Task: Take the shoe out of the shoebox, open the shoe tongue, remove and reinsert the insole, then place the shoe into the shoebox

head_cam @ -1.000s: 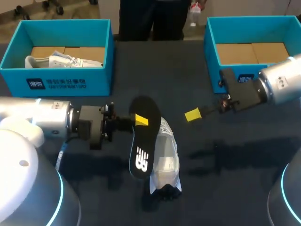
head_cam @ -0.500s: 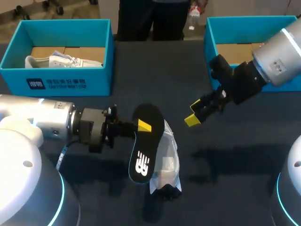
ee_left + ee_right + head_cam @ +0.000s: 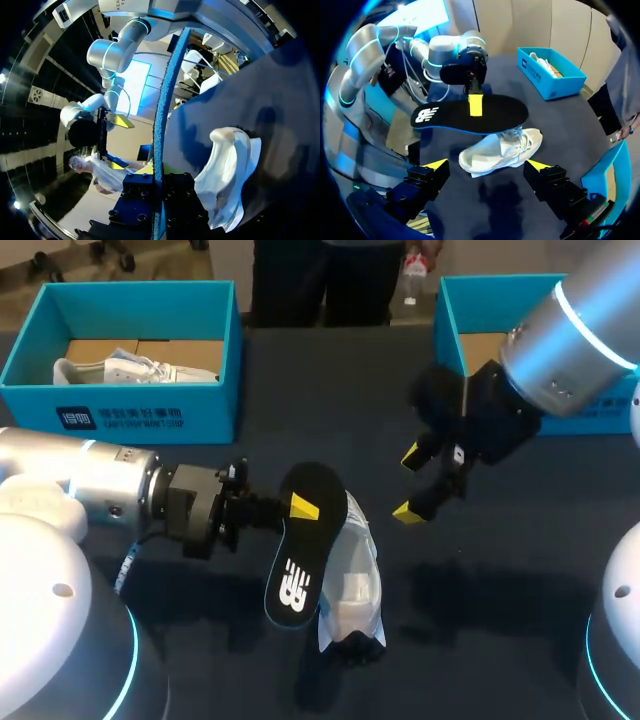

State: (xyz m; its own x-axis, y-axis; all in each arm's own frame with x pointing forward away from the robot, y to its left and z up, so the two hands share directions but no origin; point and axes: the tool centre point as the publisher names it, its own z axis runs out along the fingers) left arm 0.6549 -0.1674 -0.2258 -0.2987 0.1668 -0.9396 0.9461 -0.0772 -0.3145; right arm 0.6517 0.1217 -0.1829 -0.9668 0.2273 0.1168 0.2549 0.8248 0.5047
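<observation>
— Dark table (image 3: 520, 570) from above: where's the shoe?
— Shoe (image 3: 352, 585) lies mid-table. Insole (image 3: 300, 560) is out, hanging just over it, pinched at one edge by the left gripper (image 3: 303, 506). Right gripper (image 3: 411, 483) hovers off to the shoe's right, fingers spread, holding nothing.
— Boxes?
— Far behind the shoe: left box (image 3: 140, 415) holds a spare shoe (image 3: 130, 368); right box (image 3: 500, 282) shows bare cardboard where the arm doesn't hide it.
— Left wrist?
— Insole edge-on, clamped between the fingers; shoe beneath.
— Right wrist?
— Shoe ahead between the parted tips, insole over it.
— Handling?
— Likely light, floppy foam; I'd grip near the heel. Shoe's mesh looks soft, so take the collar.
</observation>
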